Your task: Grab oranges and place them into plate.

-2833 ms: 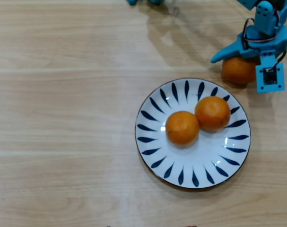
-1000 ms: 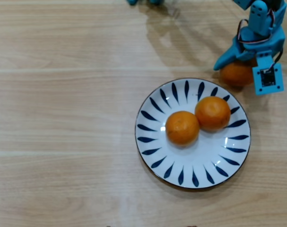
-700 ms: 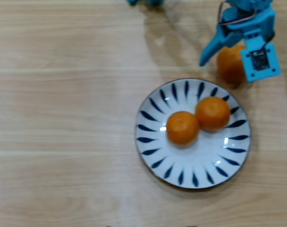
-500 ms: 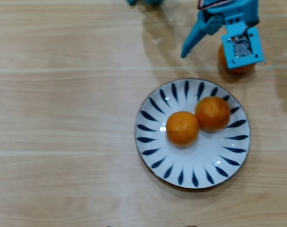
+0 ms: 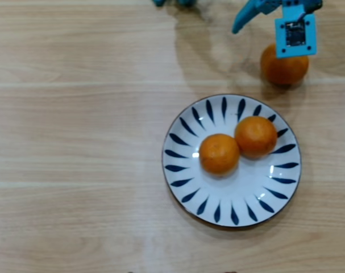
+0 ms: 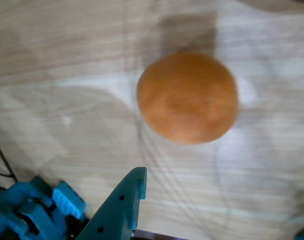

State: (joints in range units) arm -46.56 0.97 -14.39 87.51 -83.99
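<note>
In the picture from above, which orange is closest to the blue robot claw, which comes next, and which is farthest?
Measured from the gripper at the top edge of the overhead view:
1. The orange on the table, just above the plate, partly under the arm.
2. The right orange on the plate.
3. The left orange on the plate, near its middle.

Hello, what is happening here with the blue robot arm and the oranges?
A blue robot arm is moving oranges onto a blue-patterned white plate. Two oranges already lie on the plate, touching each other. The third orange sits on the wooden table just beyond the plate's rim. The hand hangs above it, open and holding nothing; the wrist view shows the orange free on the table, with one finger apart from it.
</note>
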